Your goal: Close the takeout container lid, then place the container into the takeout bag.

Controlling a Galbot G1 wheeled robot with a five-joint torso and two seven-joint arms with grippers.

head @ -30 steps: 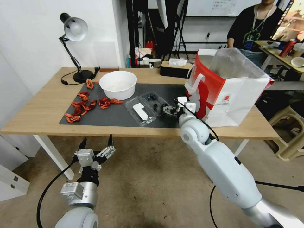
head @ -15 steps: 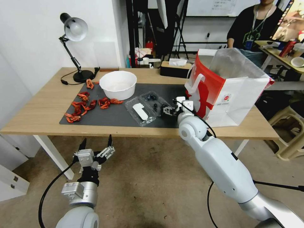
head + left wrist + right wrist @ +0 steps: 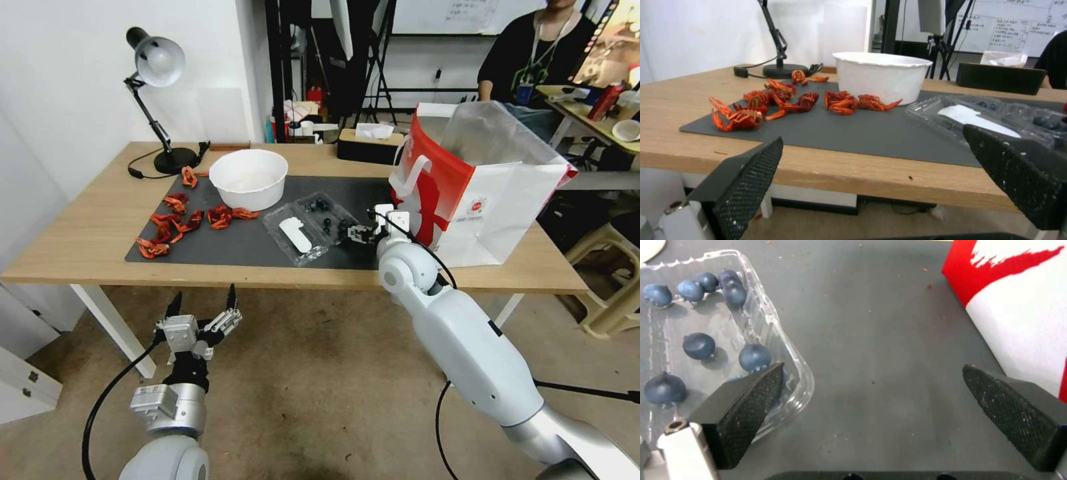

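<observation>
1. The container (image 3: 313,227) is a clear, thin, ribbed plastic clamshell lying open and flat on a dark grey mat (image 3: 253,243) on the wooden worktop (image 3: 87,233). Round dark blueberries (image 3: 698,345) sit loose in its tray half.
2. The lid (image 3: 297,237) is the half nearer the robot and bears a white oblong label (image 3: 978,120).
3. The bag (image 3: 477,193), stiff red-and-white paper with flat white handles and a silvery lining, stands open and upright just right of the container.
4. The right gripper (image 3: 357,235) hangs low between container and bag. Its black cross-hatched fingers (image 3: 751,403) are spread wide, one over the tray's rim.
5. The left gripper (image 3: 203,312) is held level in front of the worktop edge, its fingers spread and holding nothing.
6. Against half a second ago, the right gripper sits slightly farther right; container and bag lie as before.
7. A white round bowl (image 3: 249,178) and red crayfish (image 3: 167,223) lie left of the container.
</observation>
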